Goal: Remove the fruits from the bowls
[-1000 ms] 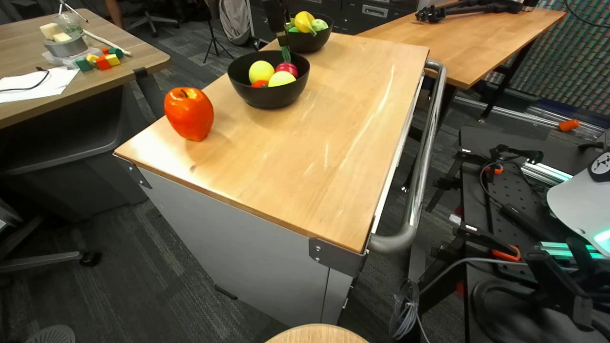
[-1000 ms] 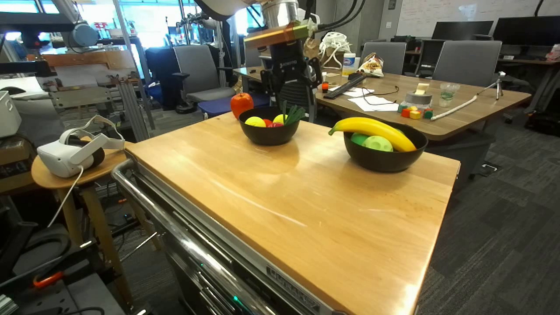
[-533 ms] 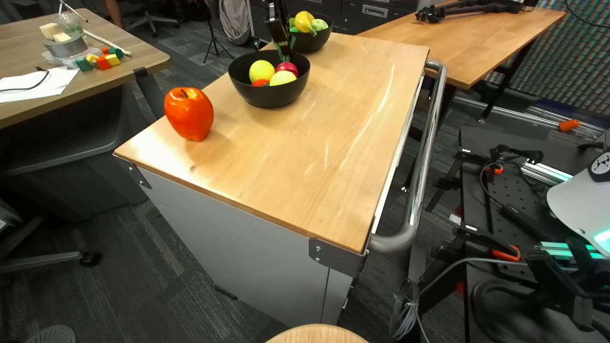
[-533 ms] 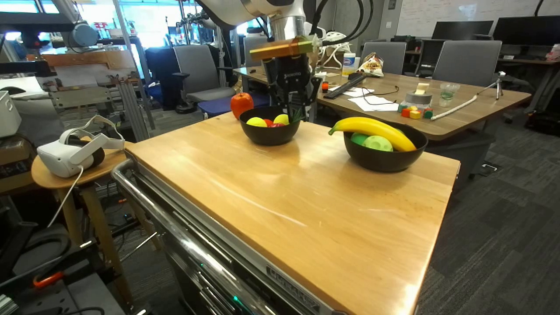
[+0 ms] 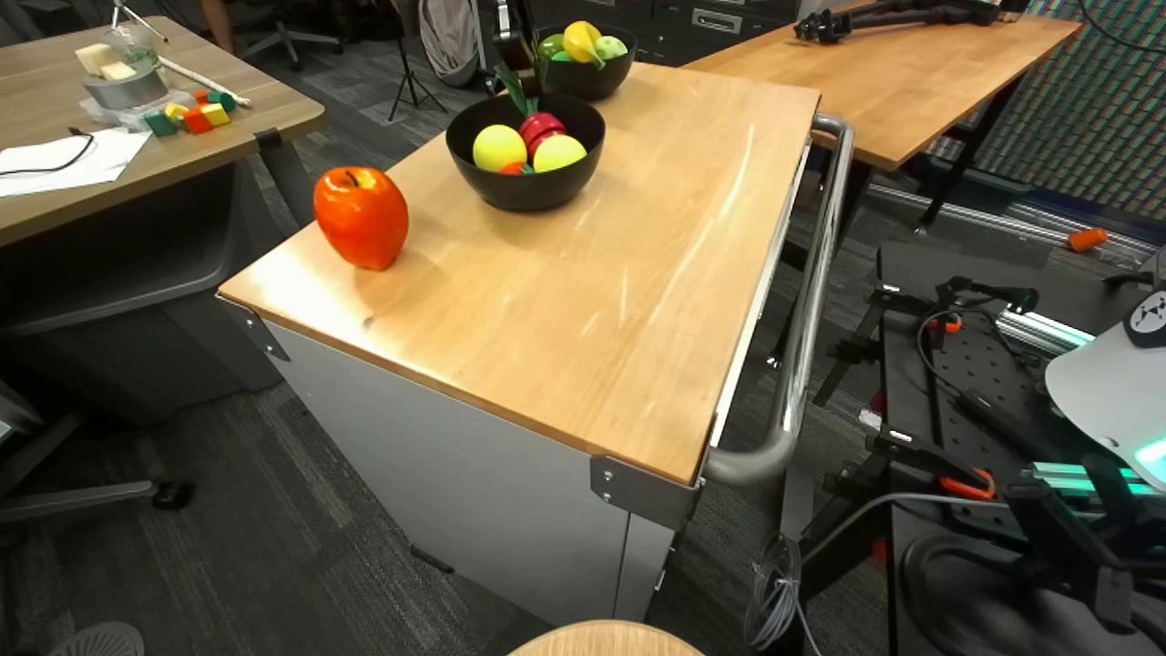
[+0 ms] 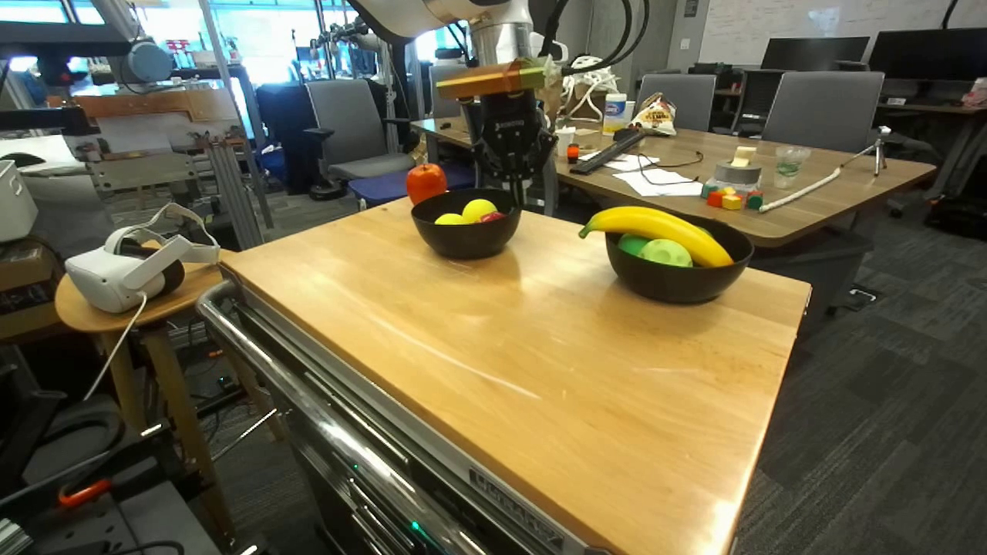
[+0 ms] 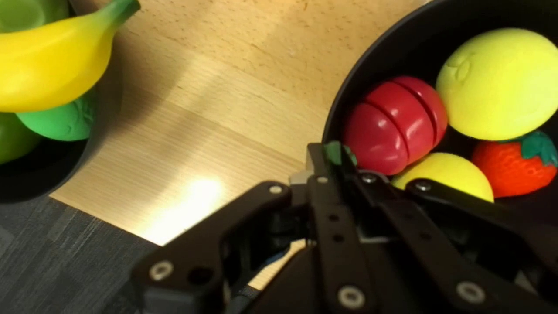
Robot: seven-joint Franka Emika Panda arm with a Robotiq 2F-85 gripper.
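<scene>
The red fruit sits in the dark bowl, R of center in the wrist view; long axis runs lower L to upper R there, w/ two grooves across it. Leaf end pts lower L, right at the gripper. In an exterior view its green leaves stick up & lean to upper L. Gripper narrow, tips nearly tog. w/ the leaf end held btwn.

Same bowl, wrist view: big yellow fruit far R, another yellow fruit partly behind gripper, strawberry just below the big one, green cap toward upper R.

Second bowl, R of center in an exterior view: banana lies across the top, stem at L poking past rim, long axis sloping to lower R; green fruit under it.

Red-orange apple upright on the table, stem up, near the dark bowl but apart, upper L in an exterior view.

Table: light wood, glossy, pale scratches; metal handle along its R edge, same frame.

Room: wood desk upper L w/ colored blocks; dark carpet below. In an exterior view, white VR headset on round stool at L; gray chairs & whiteboard upper R.
</scene>
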